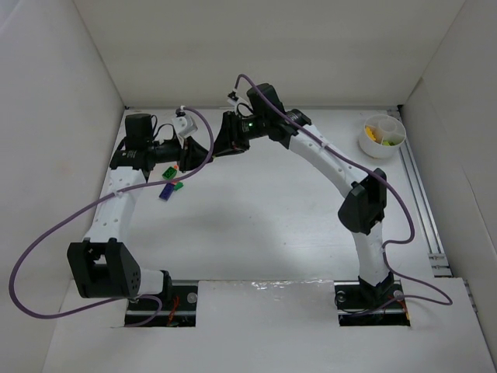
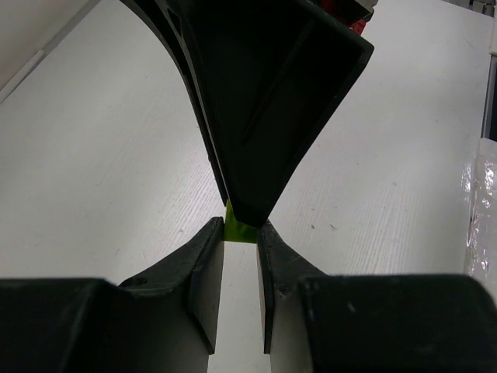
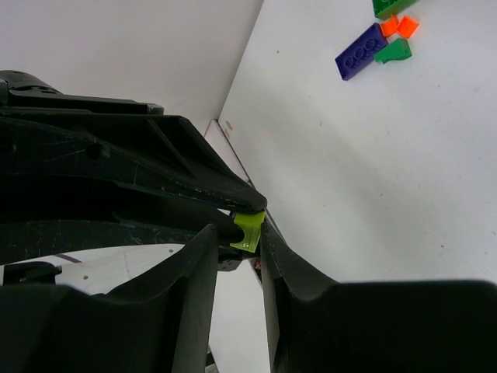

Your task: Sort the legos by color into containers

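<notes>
Jaws of the left gripper point(image 2: 241, 230) clamped on a small lime brick point(image 2: 238, 231), held up off the table point(image 1: 264, 225). Right gripper point(image 3: 239, 233) meets it nose to nose; its jaws stand either side of the same lime brick, one finger touching it, but whether they have bitten down yet I cannot tell. Reads as a mid-air hand-over, left to right. Just beyond, on the table beside the left arm, a loose cluster not yet sorted: blue brick point(image 3: 361, 53), orange brick point(image 3: 397, 27) and green brick point(image 3: 394, 51), touching or nearly so, and a second green brick point(image 3: 388, 6) at the edge of the right wrist view. Farthest off, at the far right corner, the white cup point(image 1: 371, 148), well apart from both grippers; yellow and greenish bits already lie in its compartments, too small to tell which wedge holds what. Judgement: sorting partly done, with some pieces in, one in transit and at least four left on the table.
</notes>
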`<action>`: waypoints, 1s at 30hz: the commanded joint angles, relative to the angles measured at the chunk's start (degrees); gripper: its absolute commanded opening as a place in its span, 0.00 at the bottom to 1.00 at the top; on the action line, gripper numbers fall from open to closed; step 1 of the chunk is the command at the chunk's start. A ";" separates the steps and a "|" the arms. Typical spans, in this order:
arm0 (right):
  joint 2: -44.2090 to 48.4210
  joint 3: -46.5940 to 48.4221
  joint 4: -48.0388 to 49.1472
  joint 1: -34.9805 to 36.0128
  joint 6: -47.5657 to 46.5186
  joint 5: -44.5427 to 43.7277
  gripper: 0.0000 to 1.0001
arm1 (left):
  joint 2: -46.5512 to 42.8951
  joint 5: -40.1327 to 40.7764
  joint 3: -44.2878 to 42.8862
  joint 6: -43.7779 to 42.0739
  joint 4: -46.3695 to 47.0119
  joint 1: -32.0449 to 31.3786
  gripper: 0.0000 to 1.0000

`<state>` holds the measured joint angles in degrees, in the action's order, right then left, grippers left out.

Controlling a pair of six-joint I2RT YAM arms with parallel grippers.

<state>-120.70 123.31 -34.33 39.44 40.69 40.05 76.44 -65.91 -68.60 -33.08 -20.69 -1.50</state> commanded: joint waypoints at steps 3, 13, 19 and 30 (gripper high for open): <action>-2.07 2.99 0.58 1.25 -0.43 1.34 0.34 | -0.24 -3.78 -3.12 0.47 2.14 -0.44 0.07; -2.08 2.99 0.05 1.25 -0.43 0.11 0.31 | 0.28 -3.79 -3.65 -0.05 1.62 -0.44 0.07; -2.61 3.51 -0.56 1.25 -0.43 -0.59 0.33 | 0.28 -4.32 -4.18 -0.05 1.62 -0.44 0.07; -3.13 3.52 -0.57 1.25 -0.96 -1.12 0.10 | 0.28 -5.46 -4.70 -0.05 1.09 -0.44 0.19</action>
<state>-122.72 124.88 -34.94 39.40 40.49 39.35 77.80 -65.93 -69.54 -33.15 -21.78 -1.26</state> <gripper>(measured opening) 0.198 0.185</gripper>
